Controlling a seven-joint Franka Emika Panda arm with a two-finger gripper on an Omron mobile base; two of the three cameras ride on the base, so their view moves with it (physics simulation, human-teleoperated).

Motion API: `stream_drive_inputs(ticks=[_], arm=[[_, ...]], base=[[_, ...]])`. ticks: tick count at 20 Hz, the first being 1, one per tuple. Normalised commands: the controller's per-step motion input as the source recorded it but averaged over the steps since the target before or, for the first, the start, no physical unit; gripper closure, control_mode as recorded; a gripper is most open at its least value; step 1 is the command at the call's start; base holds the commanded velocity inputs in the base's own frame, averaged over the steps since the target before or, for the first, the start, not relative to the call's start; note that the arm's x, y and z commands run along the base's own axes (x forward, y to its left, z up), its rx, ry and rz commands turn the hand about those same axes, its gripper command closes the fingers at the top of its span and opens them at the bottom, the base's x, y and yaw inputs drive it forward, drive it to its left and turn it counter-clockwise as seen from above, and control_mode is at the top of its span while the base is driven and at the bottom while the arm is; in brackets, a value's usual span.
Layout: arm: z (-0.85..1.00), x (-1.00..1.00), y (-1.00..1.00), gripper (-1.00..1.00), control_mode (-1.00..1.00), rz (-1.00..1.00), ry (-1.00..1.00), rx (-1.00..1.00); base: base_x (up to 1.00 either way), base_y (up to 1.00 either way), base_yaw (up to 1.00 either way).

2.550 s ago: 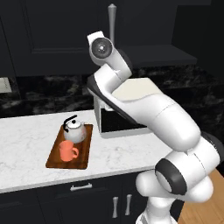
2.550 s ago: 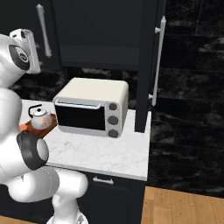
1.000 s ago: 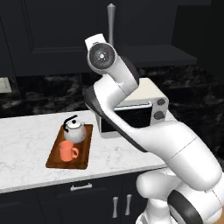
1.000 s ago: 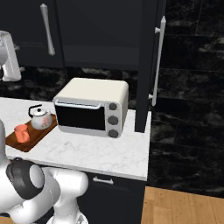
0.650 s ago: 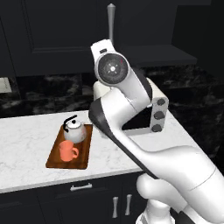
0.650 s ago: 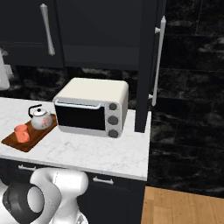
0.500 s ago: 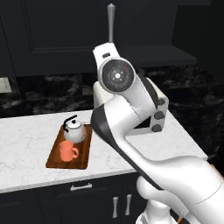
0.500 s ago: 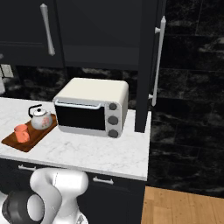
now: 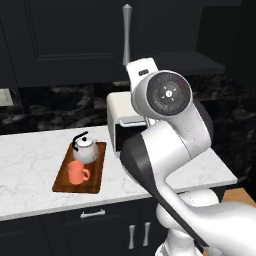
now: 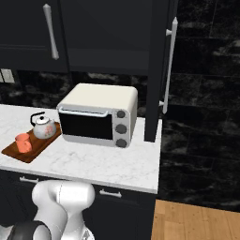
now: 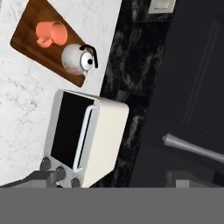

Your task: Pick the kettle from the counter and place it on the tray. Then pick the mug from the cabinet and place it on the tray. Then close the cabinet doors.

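Kettle [image 9: 84,150] and mug [image 9: 76,173] are sitting on the tray [image 9: 96,173]; the shut door [image 10: 158,70], rigid and hinged, is wanting a pull near its long handle [image 10: 168,65]; claw [image 11: 114,178] width I cannot tell.

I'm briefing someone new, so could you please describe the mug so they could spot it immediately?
Find the white toaster oven on the marble counter; beside it lies a dark wooden tray. Of the two things on it, the mug is the small orange cylinder, unlike the rounder whitish kettle with its black handle.
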Motion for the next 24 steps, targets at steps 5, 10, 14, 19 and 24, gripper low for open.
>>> stream_drive_inputs(ticks=[5,10,14,19,24], arm=[[0.02,-0.49,-0.35,-1.00,-1.00,-0.09,0.04,0.05],[0.04,-0.35,-0.61,-1.00,-1.00,-0.18,0.00,0.02],[0.01,-0.09,-0.75,-1.00,-1.00,-0.23,-0.04,0.02],[0.00,0.00,-0.77,-1.00,-1.00,-0.33,-0.01,0.02],[0.00,-0.02,-0.92,-1.00,-1.00,-0.30,-0.04,0.00]], base=[[0.00,0.00,0.00],[0.00,0.00,0.00],[0.00,0.00,0.00],[0.00,0.00,0.00],[0.00,0.00,0.00]])
